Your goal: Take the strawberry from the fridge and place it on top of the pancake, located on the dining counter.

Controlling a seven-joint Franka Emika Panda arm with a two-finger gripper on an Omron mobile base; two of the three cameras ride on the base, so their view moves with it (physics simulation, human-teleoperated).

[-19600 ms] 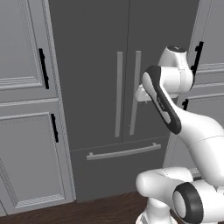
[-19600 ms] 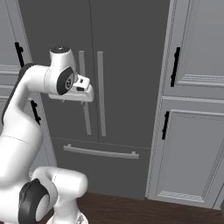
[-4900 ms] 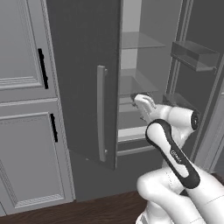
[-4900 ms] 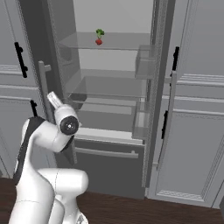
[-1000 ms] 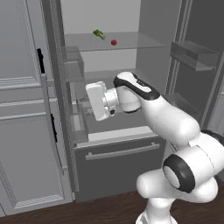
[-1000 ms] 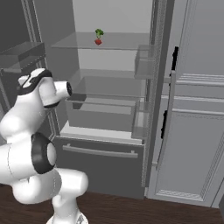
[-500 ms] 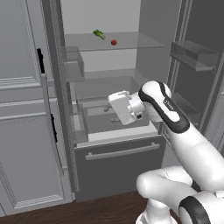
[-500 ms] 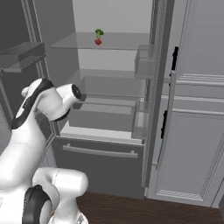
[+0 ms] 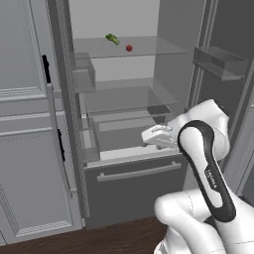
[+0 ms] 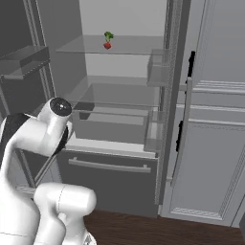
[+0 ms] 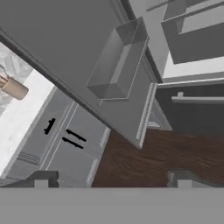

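The strawberry [image 9: 129, 48] sits on the top glass shelf [image 9: 149, 47] of the fridge [image 9: 124, 99], just beside a small green veg [image 9: 112, 38], w/ both doors open. The gripper [image 9: 153, 135] is low, near the pull-out bottom drawer [image 9: 134, 186], well apart from the fruit. Its jaws look spread wide w/ nothing in them, tho the view is poor. Step in hand: pulling back. Next the hand needs to go up to the top shelf and close on the berry.
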